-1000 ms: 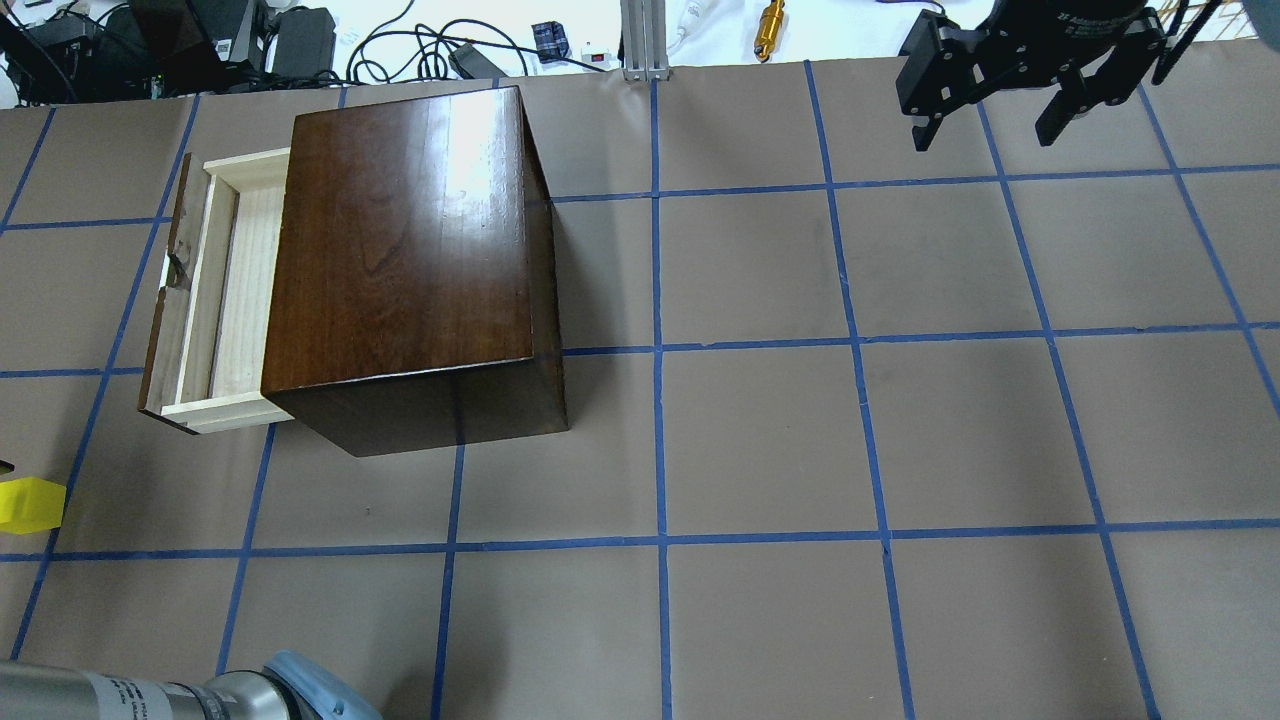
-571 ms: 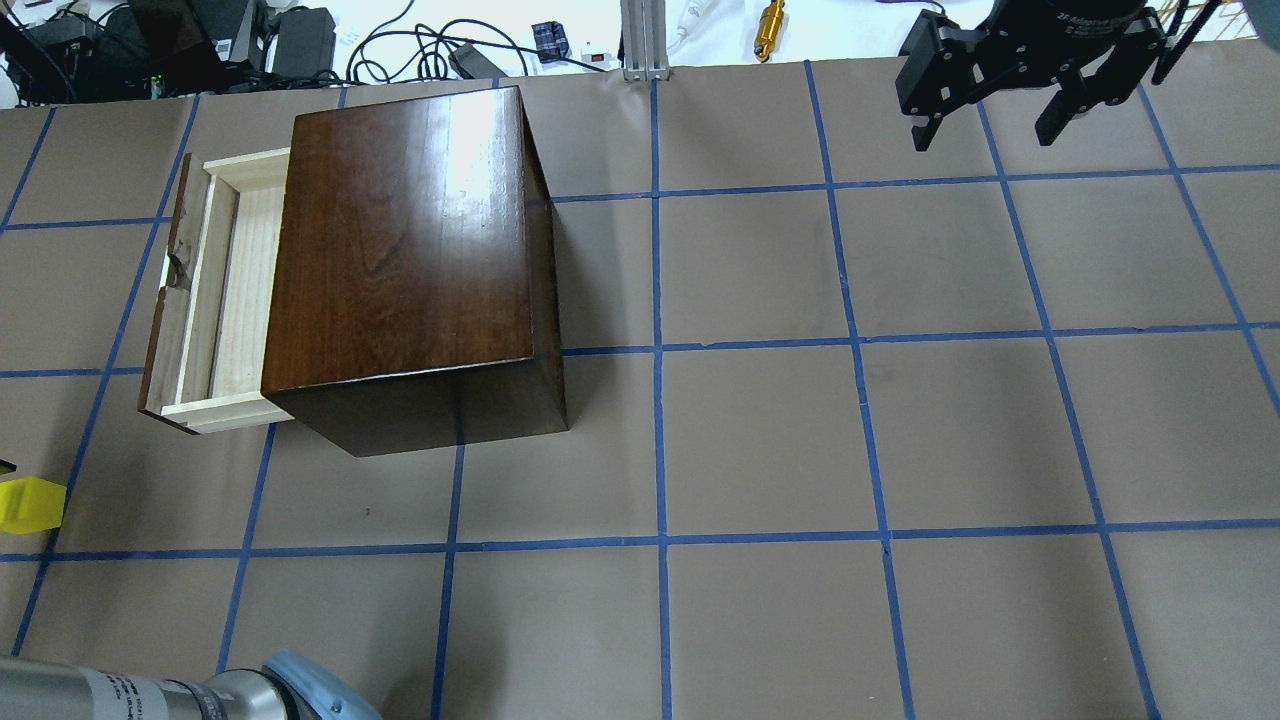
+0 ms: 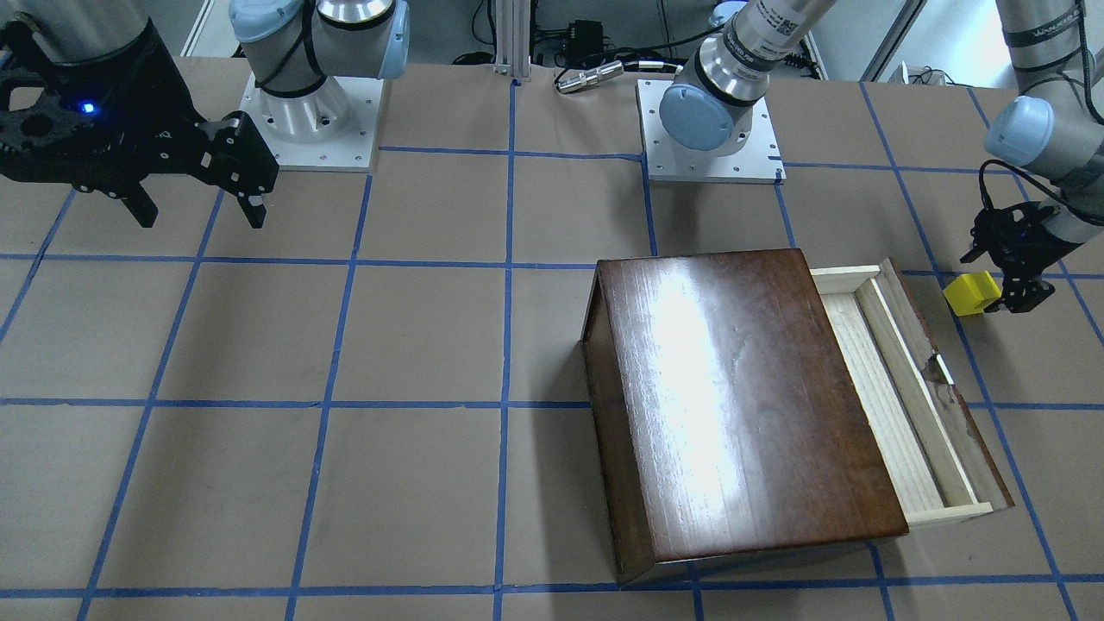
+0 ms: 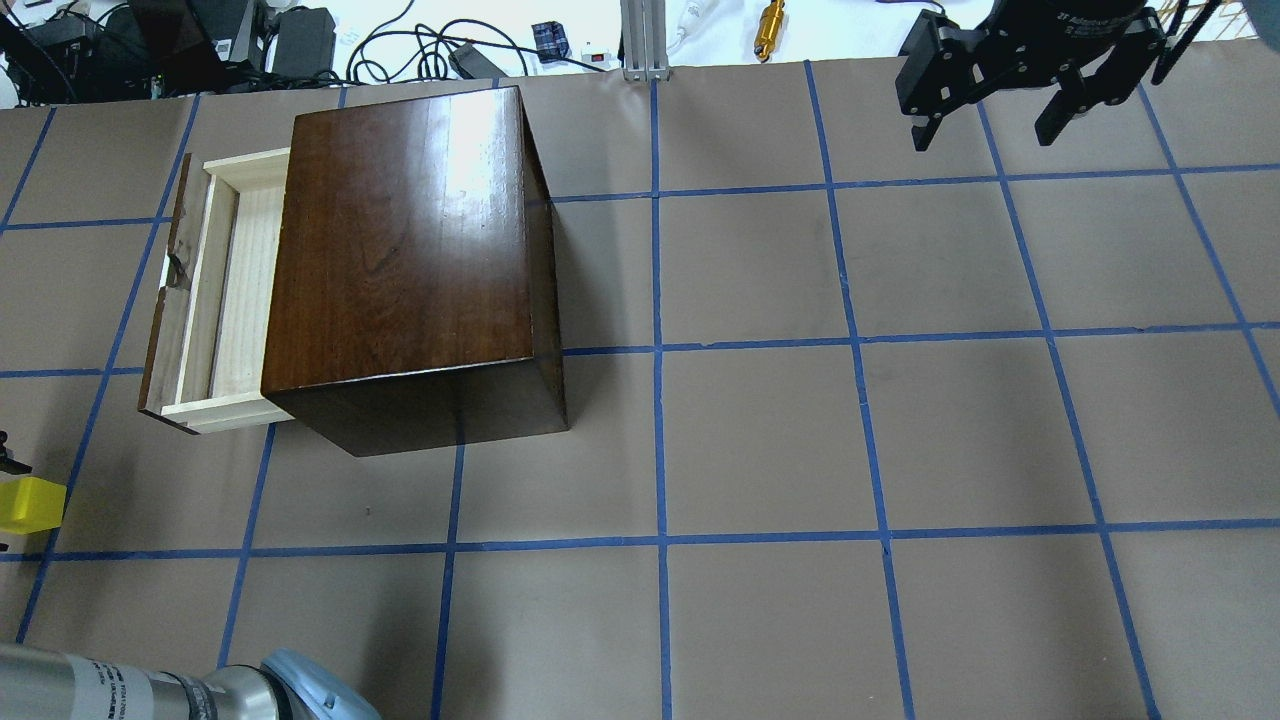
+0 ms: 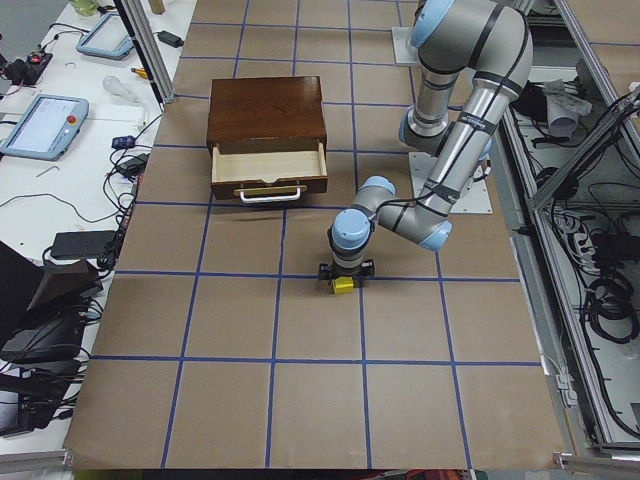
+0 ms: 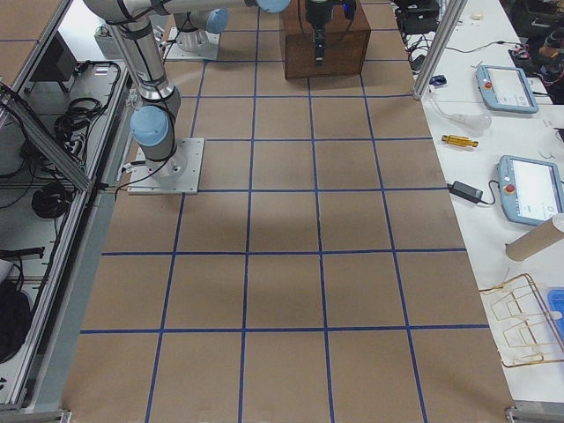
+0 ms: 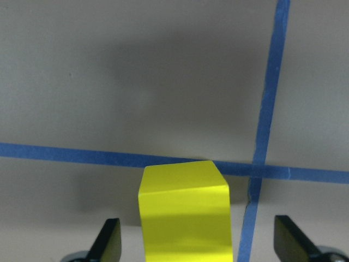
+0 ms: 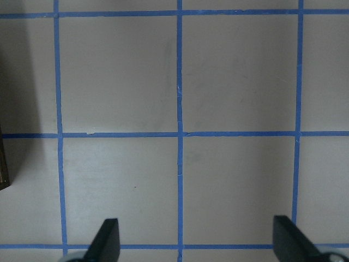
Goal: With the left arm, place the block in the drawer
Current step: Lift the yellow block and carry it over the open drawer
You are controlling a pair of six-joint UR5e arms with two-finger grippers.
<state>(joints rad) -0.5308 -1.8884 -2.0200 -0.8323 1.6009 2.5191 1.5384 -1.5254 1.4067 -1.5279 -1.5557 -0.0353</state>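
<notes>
The yellow block [image 3: 972,293] rests on the table beside the open drawer; it also shows at the overhead view's left edge [image 4: 30,505]. My left gripper [image 3: 1005,280] hangs low over it. In the left wrist view the block [image 7: 185,213] sits between the two fingers [image 7: 109,243], with a gap on each side, so the gripper is open. The drawer [image 4: 225,290] is pulled out of the dark-brown box [image 4: 410,250] and is empty. My right gripper [image 4: 1000,115] is open and empty, high above the far right corner.
The box stands in the left half of the table [image 4: 760,430], which is covered in brown paper with blue tape lines. The drawer's dark front with its handle [image 5: 267,192] faces the block. Cables and tools lie beyond the far edge [image 4: 400,40].
The left arm's elbow has shifted slightly away from the lower edge of the overhead view, and a little more black finger shows above the block. Block, drawer and right arm have not moved.
</notes>
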